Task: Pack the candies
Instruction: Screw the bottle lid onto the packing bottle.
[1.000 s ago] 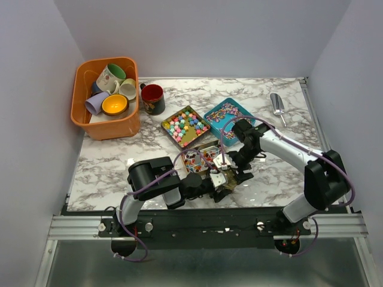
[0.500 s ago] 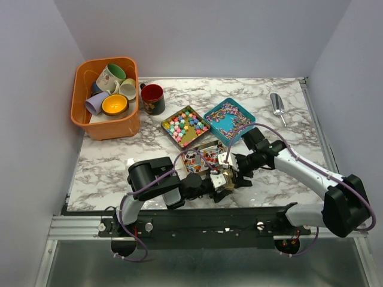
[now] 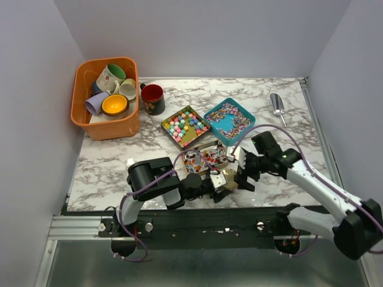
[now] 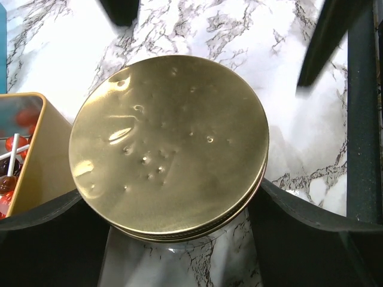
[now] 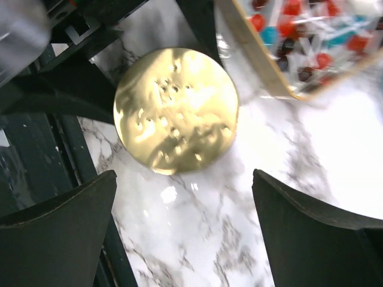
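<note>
At the front edge of the table [image 3: 114,155] the left claw [image 4: 170,190] is clamped wide round the gold-lidded jar [image 4: 167,137], the right claw [image 5: 184,182] gapes empty just over it; the candies [image 3: 186,125] lie in tins [image 3: 207,116] mid-table. An off-centre grab might tip the jar into the nearest tin [image 4: 48,149], spilling candies

Bright, even overhead light; glare flares on the gold lid [image 4: 167,143]; candies [image 5: 324,60] blur at the right wrist view's top.

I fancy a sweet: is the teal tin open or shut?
Open: no lid covers the teal tin, and the candies inside show from above.
</note>
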`<state>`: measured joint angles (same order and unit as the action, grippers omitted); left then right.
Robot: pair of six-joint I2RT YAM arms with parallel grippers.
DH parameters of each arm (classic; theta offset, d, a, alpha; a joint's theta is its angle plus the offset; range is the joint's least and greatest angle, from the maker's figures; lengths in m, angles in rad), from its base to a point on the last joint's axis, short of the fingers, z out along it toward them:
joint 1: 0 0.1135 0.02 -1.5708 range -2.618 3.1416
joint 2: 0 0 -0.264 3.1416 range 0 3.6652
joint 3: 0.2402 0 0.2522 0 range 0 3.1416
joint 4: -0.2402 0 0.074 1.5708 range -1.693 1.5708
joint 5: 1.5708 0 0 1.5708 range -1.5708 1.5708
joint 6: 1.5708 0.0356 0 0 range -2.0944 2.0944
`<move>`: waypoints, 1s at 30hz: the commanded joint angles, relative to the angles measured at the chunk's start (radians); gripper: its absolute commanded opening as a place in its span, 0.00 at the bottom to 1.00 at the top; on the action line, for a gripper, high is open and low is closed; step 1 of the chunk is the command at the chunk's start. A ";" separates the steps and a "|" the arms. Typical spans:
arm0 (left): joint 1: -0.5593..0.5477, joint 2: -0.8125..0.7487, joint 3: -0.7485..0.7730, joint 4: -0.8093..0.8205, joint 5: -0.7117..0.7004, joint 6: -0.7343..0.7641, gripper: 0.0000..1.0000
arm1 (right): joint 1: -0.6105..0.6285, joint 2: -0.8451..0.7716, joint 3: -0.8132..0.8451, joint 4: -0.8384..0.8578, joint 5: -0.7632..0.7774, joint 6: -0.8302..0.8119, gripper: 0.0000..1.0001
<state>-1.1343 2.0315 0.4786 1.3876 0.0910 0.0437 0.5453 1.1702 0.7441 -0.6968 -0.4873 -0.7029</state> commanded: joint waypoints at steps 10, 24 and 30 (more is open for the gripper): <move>-0.005 0.012 -0.021 -0.134 -0.043 0.032 0.44 | -0.067 -0.153 0.009 -0.078 -0.124 -0.469 1.00; -0.013 0.015 0.002 -0.199 -0.040 0.054 0.00 | -0.061 0.244 0.225 -0.263 -0.224 -0.875 1.00; -0.018 0.012 -0.005 -0.197 -0.050 0.064 0.00 | -0.054 0.345 0.270 -0.334 -0.218 -0.922 0.96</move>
<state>-1.1400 2.0212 0.4911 1.3514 0.0757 0.0448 0.4835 1.4410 0.9699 -0.9657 -0.6758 -1.5295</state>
